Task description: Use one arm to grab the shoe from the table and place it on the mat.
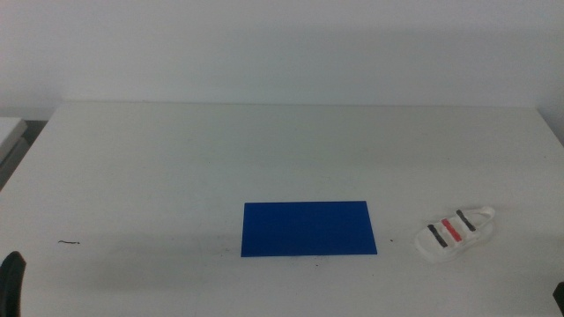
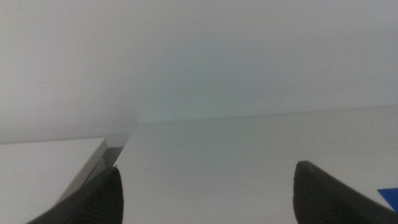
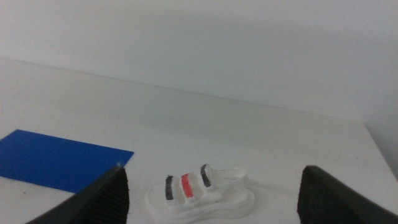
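The white shoe (image 1: 455, 233) with two dark straps and one red strap lies on the white table (image 1: 176, 158), just to the right of the blue mat (image 1: 308, 229). The two are apart. In the right wrist view the shoe (image 3: 199, 194) lies ahead between the open, empty jaws of my right gripper (image 3: 214, 208), with the mat (image 3: 59, 160) to one side. My left gripper (image 2: 208, 199) is open and empty over bare table, with a corner of the mat (image 2: 390, 194) at the picture's edge. In the middle view only its tip (image 1: 11, 282) shows, at the bottom left.
A small dark mark (image 1: 69, 242) lies on the table at the left. A second white surface (image 1: 9, 132) adjoins the table's left edge, with a gap between them. It also shows in the left wrist view (image 2: 43, 162). A plain wall runs behind the table.
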